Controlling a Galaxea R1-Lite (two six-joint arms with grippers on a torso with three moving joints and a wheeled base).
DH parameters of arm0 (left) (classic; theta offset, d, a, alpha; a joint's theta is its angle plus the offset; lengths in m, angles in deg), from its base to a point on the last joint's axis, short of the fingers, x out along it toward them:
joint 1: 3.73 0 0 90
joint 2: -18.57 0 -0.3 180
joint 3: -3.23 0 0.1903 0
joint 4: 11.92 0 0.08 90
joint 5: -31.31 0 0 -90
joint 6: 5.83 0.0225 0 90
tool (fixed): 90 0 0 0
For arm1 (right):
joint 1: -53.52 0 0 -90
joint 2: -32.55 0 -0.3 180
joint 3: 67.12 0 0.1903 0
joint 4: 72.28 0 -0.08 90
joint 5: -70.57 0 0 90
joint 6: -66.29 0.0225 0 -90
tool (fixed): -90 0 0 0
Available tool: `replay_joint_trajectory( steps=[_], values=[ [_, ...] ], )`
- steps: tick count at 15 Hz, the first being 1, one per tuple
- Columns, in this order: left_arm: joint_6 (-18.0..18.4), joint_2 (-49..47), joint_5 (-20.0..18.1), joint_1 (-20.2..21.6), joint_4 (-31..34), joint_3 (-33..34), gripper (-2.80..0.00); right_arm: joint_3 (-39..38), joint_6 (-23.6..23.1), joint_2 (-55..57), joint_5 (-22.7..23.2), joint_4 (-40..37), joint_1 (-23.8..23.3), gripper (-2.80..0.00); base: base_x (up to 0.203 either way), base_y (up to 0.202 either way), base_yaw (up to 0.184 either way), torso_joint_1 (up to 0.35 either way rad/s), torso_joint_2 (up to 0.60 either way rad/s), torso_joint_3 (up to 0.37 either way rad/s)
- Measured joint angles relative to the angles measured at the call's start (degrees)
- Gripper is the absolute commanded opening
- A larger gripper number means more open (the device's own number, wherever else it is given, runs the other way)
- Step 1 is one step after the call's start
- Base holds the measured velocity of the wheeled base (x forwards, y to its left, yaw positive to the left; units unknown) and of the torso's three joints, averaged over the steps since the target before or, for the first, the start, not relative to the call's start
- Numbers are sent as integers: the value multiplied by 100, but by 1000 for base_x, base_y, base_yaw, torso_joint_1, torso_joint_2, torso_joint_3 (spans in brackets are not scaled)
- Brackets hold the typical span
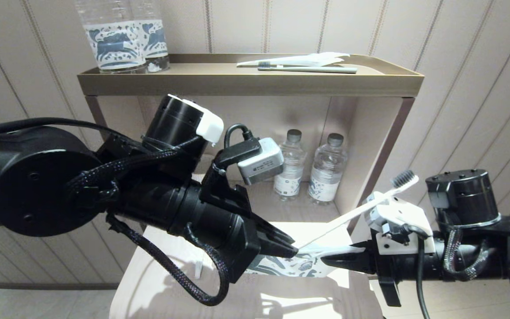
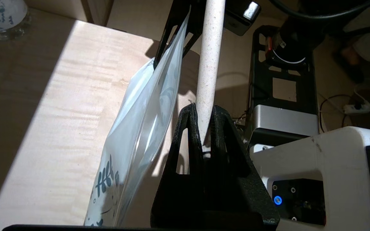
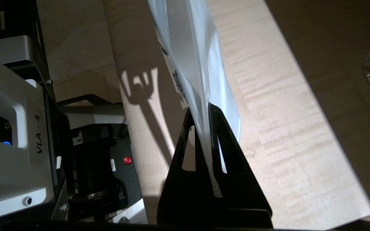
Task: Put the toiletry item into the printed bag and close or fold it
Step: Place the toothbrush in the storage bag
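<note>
With the left gripper [image 1: 291,249] clamped on the handle end of the toothbrush [image 1: 348,215], I've got the brush slanting up and away from the jaws, black bristle head high over the right arm's wrist camera. In the left wrist view the handle runs straight out between the closed jaws, and the printed bag [image 2: 140,134] hangs just beside them on one side, not around the brush. So the brush is still outside the pouch.

Next across, the bag [image 1: 290,265] hangs between the two grippers, above the pale wooden surface [image 1: 281,301] and off it.

Right gripper [image 3: 210,150] is pinched shut on the bag's edge; the film comes out of the jaws in folds, spreading into separate layers. I can't tell from here whether the mouth is open or where the slider sits.

How I'd run the step:
- Keep the right grip fixed; it's the only thing locating the mouth.
- The clamped end is the one nearest the bag, so bristle end can't lead. I'd drop the slant until the handle lies along the bag's length, then work it in.
- Go slow: thin film will likely buckle or cling rather than part.
- Risk: brush sliding down the outside face and reading as inserted. Check the left wrist view before releasing.
</note>
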State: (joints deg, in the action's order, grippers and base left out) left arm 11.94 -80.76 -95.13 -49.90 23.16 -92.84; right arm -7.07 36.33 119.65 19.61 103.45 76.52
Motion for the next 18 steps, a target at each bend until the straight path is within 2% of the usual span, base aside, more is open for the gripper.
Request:
replay_joint_trajectory(
  steps=[6,13,18],
  values=[
    [6,-307,31,-6,-315,-30,-280,-5,0,2,1,0,13,-280,0,0,0,0,0,0],
    [83,-278,105,120,-345,-141,-280,-28,-2,49,1,2,55,-280,0,0,0,0,0,0],
    [88,-304,72,181,-358,45,-280,-35,-2,71,1,0,81,-280,0,0,0,0,0,0]
  ],
)
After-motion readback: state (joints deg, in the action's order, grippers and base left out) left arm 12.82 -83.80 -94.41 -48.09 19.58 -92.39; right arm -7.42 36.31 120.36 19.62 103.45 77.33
